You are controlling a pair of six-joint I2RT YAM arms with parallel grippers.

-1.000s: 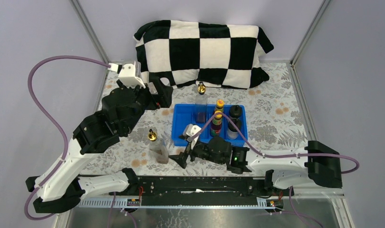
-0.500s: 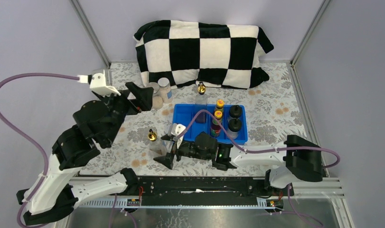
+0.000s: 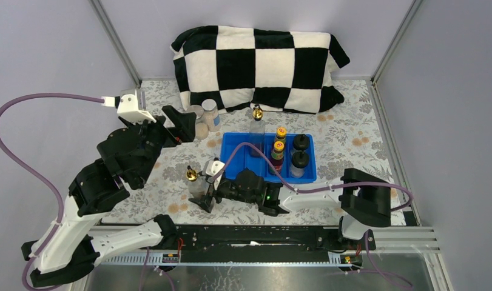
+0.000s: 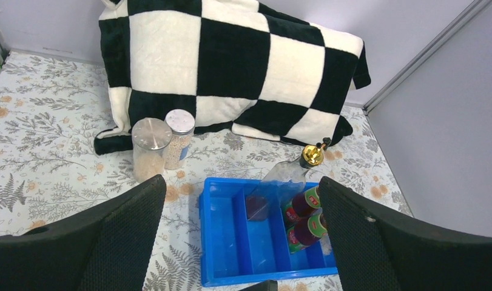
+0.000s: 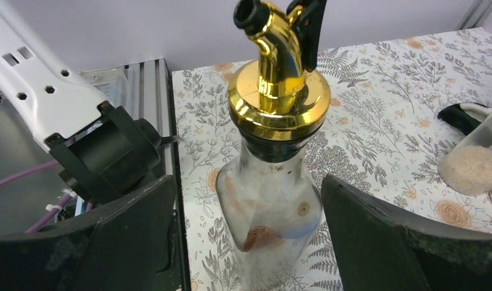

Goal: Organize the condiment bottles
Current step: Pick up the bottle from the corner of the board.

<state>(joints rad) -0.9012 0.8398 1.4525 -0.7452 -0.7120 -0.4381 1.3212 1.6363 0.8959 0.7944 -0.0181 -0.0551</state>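
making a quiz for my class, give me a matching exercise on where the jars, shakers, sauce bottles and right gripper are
Column one
1. grey-lidded jars
2. black-capped shakers
3. sauce bottles
4. right gripper

Column two
A. in the right-end compartment of the blue tray
B. open, one finger either side of a gold-topped bottle standing on the table
C. on the table beside the checked pillow
D. in the tray, between the shakers and another gold-topped bottle

Pairs: 1-C, 2-A, 3-D, 4-B
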